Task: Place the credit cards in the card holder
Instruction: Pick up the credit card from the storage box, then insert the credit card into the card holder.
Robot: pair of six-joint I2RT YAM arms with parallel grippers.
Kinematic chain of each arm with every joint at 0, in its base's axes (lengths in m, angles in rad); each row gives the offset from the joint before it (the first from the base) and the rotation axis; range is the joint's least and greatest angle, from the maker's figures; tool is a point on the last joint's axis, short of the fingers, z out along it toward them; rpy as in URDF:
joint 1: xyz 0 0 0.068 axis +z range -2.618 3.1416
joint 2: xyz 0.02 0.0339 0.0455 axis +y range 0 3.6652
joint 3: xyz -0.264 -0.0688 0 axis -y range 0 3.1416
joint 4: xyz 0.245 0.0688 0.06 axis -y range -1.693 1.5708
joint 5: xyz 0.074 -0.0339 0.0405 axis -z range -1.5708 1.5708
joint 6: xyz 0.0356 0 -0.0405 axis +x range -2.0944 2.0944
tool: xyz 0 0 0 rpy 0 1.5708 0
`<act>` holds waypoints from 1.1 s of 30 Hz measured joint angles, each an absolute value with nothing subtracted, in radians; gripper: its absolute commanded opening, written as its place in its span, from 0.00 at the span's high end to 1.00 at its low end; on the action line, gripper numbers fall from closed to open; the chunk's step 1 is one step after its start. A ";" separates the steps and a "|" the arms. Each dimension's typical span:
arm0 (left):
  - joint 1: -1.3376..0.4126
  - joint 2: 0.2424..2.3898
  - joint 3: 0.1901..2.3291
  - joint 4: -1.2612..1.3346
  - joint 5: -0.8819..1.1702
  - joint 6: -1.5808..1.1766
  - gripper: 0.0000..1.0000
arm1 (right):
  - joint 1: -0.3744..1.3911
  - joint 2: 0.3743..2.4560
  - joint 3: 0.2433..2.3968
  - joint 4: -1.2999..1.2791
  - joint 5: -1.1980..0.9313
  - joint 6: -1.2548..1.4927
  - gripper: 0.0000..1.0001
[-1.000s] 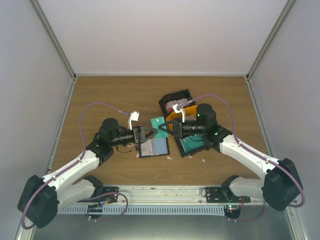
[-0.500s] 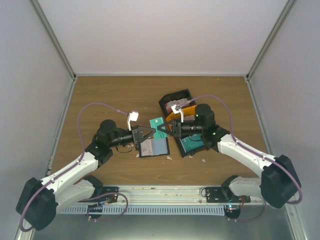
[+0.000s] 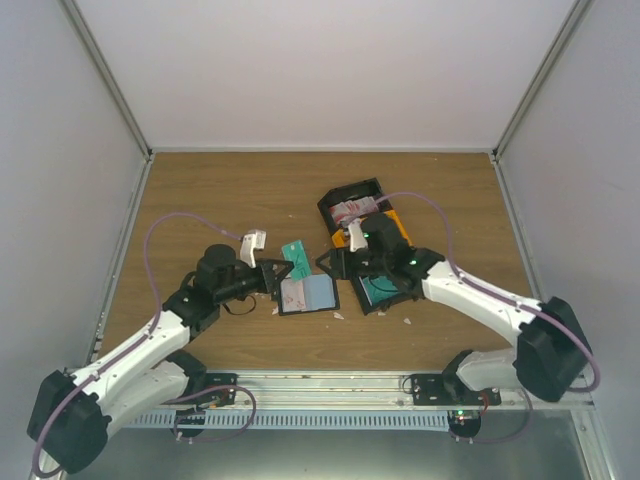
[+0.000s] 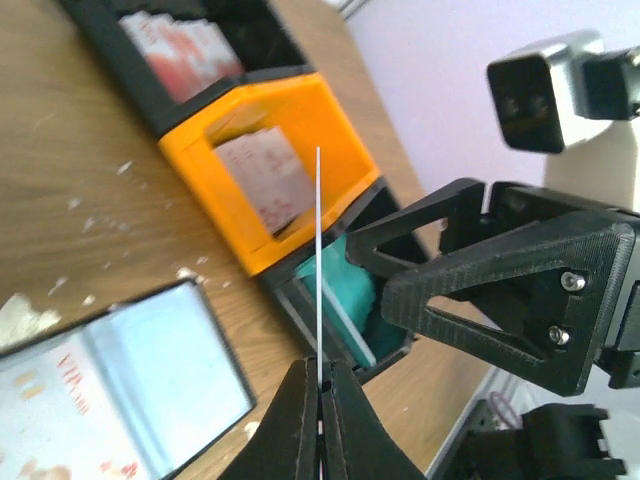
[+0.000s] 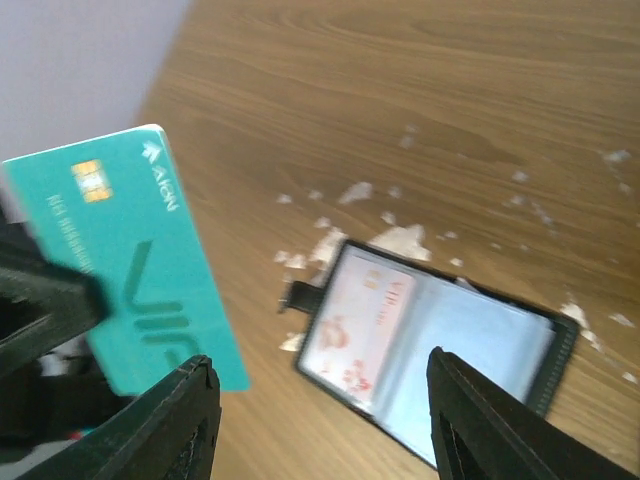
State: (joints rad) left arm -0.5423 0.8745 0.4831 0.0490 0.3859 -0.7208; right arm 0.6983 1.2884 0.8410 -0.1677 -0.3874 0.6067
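Note:
A teal credit card (image 5: 130, 260) hangs upright in the air over the table, and my left gripper (image 3: 284, 266) is shut on its lower edge. In the left wrist view the card (image 4: 318, 250) shows edge-on as a thin pale line rising from the closed jaws of the left gripper (image 4: 320, 385). My right gripper (image 3: 330, 262) stands open just right of the card, apart from it, its fingers (image 4: 500, 280) empty. The card holder (image 3: 306, 294) lies open flat on the table below, with a white and pink card (image 5: 365, 325) in its left pocket.
Three open trays sit behind the right arm: a black one (image 3: 350, 205) with pink-white cards, an orange one (image 4: 270, 170) with a pale card, and a black one (image 3: 385, 290) with teal cards. Small white scraps (image 5: 400, 240) lie around the holder.
The left gripper shut on the teal card; the right gripper then opened and let it go. The left arm has carried the card a little to the left.

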 measured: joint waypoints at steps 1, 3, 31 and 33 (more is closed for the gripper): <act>-0.542 0.880 0.480 0.030 0.379 -0.718 1.00 | 0.717 1.310 0.861 -0.196 -0.344 0.606 0.44; -0.539 0.906 0.472 0.004 0.377 -0.713 1.00 | 0.764 1.375 0.909 -0.264 -0.244 0.607 0.44; -0.485 1.293 0.459 -0.023 0.500 -0.682 1.00 | 0.882 1.708 1.008 -0.505 0.044 0.658 0.47; -0.482 1.304 0.459 -0.009 0.510 -0.686 1.00 | 0.882 1.716 1.008 -0.505 0.043 0.657 0.49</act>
